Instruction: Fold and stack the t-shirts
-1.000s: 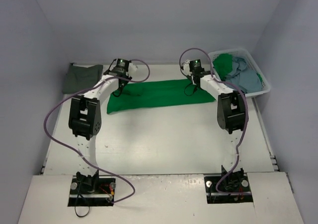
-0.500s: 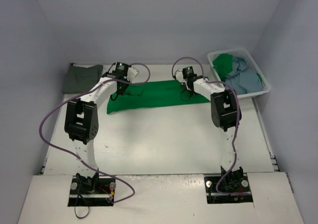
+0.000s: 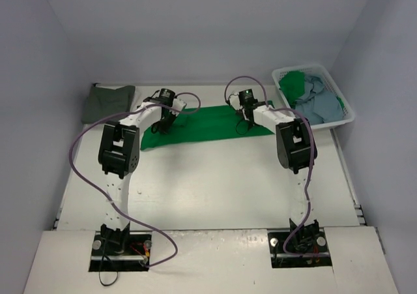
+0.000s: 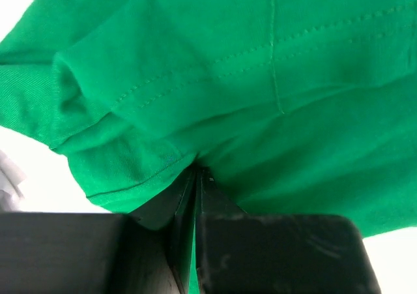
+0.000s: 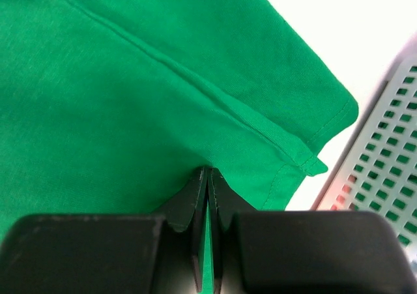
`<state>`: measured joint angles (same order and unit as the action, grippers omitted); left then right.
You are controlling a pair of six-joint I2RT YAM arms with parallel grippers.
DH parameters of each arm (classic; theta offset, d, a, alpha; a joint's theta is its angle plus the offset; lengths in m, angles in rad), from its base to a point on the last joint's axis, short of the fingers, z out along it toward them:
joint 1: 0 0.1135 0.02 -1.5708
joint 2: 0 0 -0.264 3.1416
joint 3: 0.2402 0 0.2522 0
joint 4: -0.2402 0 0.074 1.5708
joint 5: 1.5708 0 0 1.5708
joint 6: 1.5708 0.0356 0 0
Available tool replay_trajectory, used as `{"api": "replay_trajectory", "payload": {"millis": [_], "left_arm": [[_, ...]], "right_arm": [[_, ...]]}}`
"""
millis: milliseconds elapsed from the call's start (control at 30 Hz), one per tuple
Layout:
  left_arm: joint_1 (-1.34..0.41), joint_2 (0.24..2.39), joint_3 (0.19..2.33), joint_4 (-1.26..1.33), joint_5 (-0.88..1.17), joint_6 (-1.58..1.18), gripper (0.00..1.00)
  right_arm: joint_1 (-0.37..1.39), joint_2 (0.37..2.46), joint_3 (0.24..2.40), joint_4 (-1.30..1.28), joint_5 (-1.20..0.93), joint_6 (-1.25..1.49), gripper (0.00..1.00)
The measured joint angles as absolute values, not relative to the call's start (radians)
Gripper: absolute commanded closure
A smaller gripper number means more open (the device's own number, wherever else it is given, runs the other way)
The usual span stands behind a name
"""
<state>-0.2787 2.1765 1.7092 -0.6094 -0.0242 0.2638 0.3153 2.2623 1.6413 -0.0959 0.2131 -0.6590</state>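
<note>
A bright green t-shirt (image 3: 208, 126) lies spread as a long band across the far half of the table. My left gripper (image 3: 158, 124) is shut on the cloth near its left end; in the left wrist view the jaws (image 4: 197, 171) pinch a fold of green fabric (image 4: 260, 79). My right gripper (image 3: 243, 119) is shut on the shirt near its right end, with green cloth (image 5: 130, 98) clamped between the closed tips (image 5: 208, 170). A dark grey-olive t-shirt (image 3: 107, 102) lies folded at the far left.
A white plastic basket (image 3: 348, 111) stands at the far right, holding a light blue shirt (image 3: 319, 102) and another green one (image 3: 293, 82). Its perforated wall (image 5: 384, 170) shows close beside the right gripper. Grey walls enclose the table on three sides.
Both grippers have closed on the green shirt. The right gripper has shifted left and the left arm's elbow has swung right, so the shirt's right end sits slightly further in.
</note>
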Motion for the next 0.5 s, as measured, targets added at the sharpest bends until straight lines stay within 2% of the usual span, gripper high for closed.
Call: {"api": "replay_trajectory", "payload": {"millis": [267,500], "left_arm": [[-0.282,2.255,1.828,-0.631,-0.101,0.268,1.00],[-0.281,2.381,2.018,-0.631,-0.182,0.280,1.00]], "right_arm": [[0.356,2.121,1.435,-0.150,0.206,-0.662,1.00],[0.487,1.956,1.235,-0.253,0.189,-0.661,1.00]]}}
